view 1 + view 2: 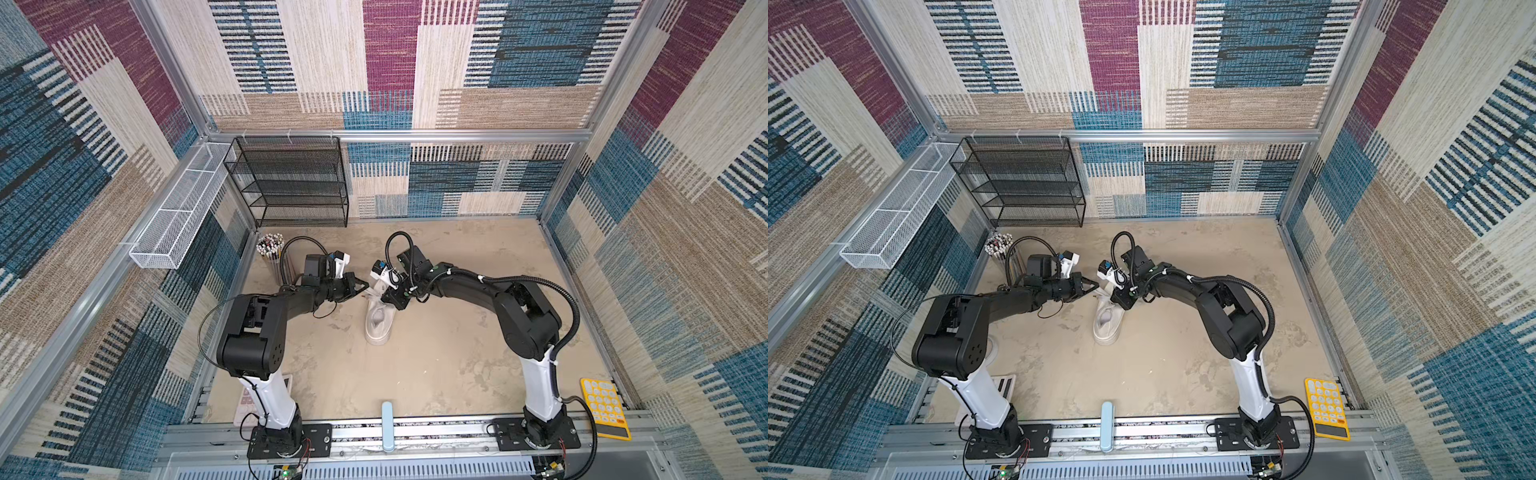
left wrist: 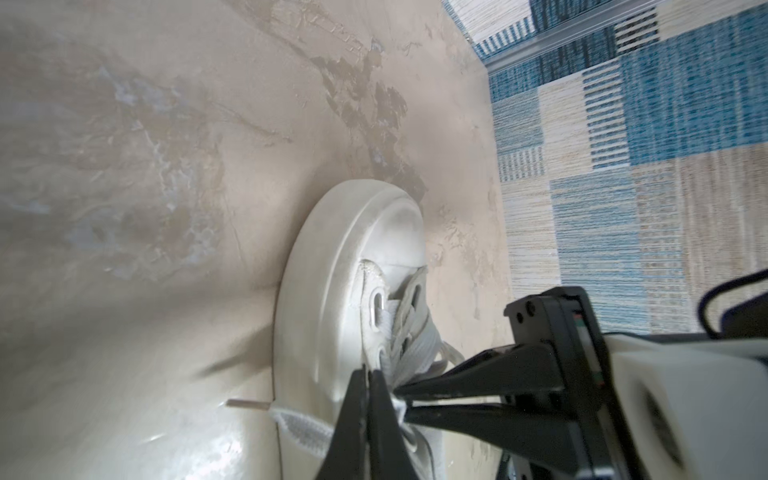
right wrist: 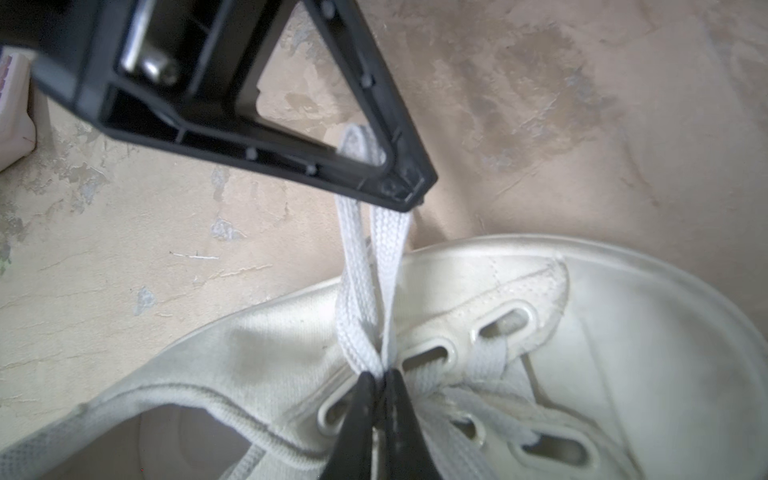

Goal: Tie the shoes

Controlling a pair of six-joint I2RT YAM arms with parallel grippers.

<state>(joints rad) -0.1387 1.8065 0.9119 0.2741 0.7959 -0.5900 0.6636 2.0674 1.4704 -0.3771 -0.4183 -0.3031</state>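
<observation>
shoe (image 1: 377, 328) mid-desk (image 1: 415, 374), toe at 12 | left fingers (image 2: 351, 415) closed on a loop of lace (image 3: 390, 257), drawn toward 9, likely for tension | right fingers (image 3: 357, 436) pinch the lace crossing at the eyelets, likely pinning the knot base | cup (image 1: 277, 270) at 10 holds pens (image 1: 269, 244)

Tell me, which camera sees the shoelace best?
The right wrist view: the shoelace is close, sharp and central. The left wrist view shows it partly hidden by the grippers; in both top views it is too tiny.
</observation>
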